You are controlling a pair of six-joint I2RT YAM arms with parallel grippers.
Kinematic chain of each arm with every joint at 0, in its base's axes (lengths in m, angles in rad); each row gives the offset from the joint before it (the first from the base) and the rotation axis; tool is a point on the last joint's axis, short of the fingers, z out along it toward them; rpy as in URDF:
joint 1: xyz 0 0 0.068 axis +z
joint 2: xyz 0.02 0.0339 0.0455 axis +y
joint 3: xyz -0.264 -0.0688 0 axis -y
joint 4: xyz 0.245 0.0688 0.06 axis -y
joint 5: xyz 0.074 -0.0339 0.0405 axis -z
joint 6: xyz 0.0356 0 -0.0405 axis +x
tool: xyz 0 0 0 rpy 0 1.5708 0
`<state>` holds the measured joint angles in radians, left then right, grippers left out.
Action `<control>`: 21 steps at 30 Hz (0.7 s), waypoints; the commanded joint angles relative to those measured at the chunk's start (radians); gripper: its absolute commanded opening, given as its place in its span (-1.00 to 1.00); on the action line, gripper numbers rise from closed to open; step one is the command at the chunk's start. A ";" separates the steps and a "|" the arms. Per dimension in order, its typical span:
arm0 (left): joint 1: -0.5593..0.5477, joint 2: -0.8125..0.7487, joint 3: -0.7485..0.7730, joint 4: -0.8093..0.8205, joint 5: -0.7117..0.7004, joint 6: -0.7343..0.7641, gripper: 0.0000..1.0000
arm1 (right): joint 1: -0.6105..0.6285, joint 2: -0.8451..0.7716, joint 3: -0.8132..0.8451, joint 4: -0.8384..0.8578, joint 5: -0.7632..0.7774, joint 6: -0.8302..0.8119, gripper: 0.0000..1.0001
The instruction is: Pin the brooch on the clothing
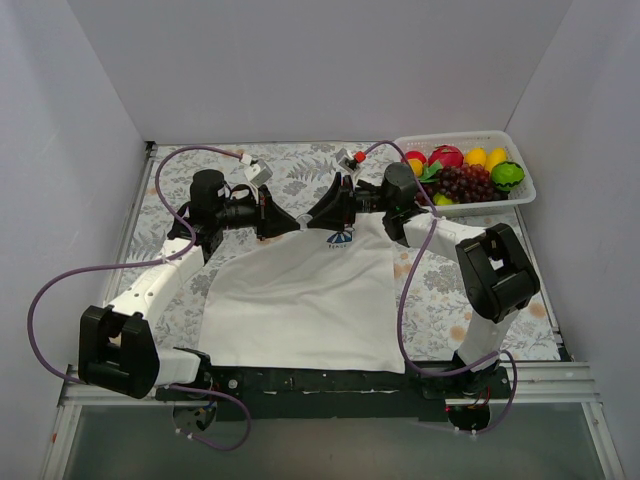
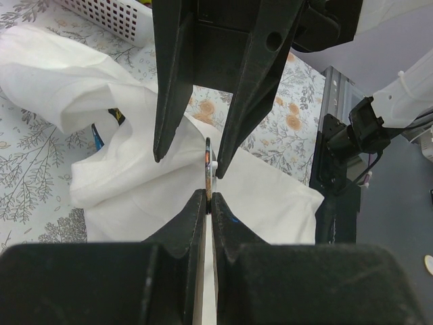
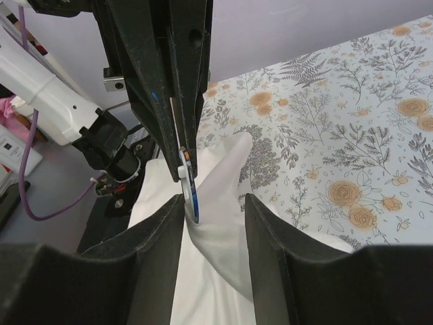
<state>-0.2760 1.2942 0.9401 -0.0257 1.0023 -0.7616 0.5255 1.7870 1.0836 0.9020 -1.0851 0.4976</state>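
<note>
So both arms meet at the 12 o'clock edge of the T-shirt (image 1: 310,300), right around the collar. The shirt lies mostly flat on the flowery tabletop (image 1: 300,170), with its hem at 6 o'clock near the arm bases.

The left fingers (image 2: 183,223) are pressed tight together on the brooch (image 2: 208,159). From the left wrist view you only see it edge-on, a thin sliver sticking out past the tips toward 12 o'clock, held above the white fabric. From the right wrist view a bit of blue rim shows, sitting just beside a raised ridge of shirt.

The right fingers (image 2: 169,101) come in from the opposite side and stand apart, one tip on each side of the brooch and not touching it as far as I can see. In the right wrist view that ridge of fabric runs up through the gap between them. I can't tell if the brooch is actually touching the cloth.

There's a small blue print (image 1: 340,238) on the shirt near the collar. Off at 2 o'clock on the tabletop is a white basket (image 1: 460,137) of fruit (image 1: 465,182), well apart from the shirt.
</note>
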 commanded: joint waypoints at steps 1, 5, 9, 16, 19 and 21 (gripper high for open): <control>0.000 -0.035 0.011 0.012 0.033 0.008 -1.00 | 0.008 0.005 0.042 0.057 -0.016 0.016 -0.05; 0.000 -0.033 0.012 0.012 0.033 0.007 -1.00 | 0.018 0.011 0.053 0.043 -0.010 0.013 -0.07; 0.000 -0.035 0.012 0.012 0.032 0.004 -1.00 | 0.027 0.015 0.071 -0.003 0.005 -0.010 -0.11; 0.000 -0.041 0.012 0.010 0.025 -0.001 -1.00 | 0.031 0.022 0.085 -0.035 0.027 -0.016 -0.23; 0.000 -0.049 0.009 0.012 0.016 -0.004 -1.00 | 0.031 0.022 0.084 -0.064 0.039 -0.033 -0.35; -0.002 -0.053 0.006 0.012 0.001 -0.007 -1.00 | 0.030 0.014 0.081 -0.086 0.059 -0.054 -0.40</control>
<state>-0.2737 1.2942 0.9401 -0.0257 0.9882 -0.7605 0.5564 1.7943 1.1297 0.8558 -1.0740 0.4896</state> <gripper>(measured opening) 0.025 0.323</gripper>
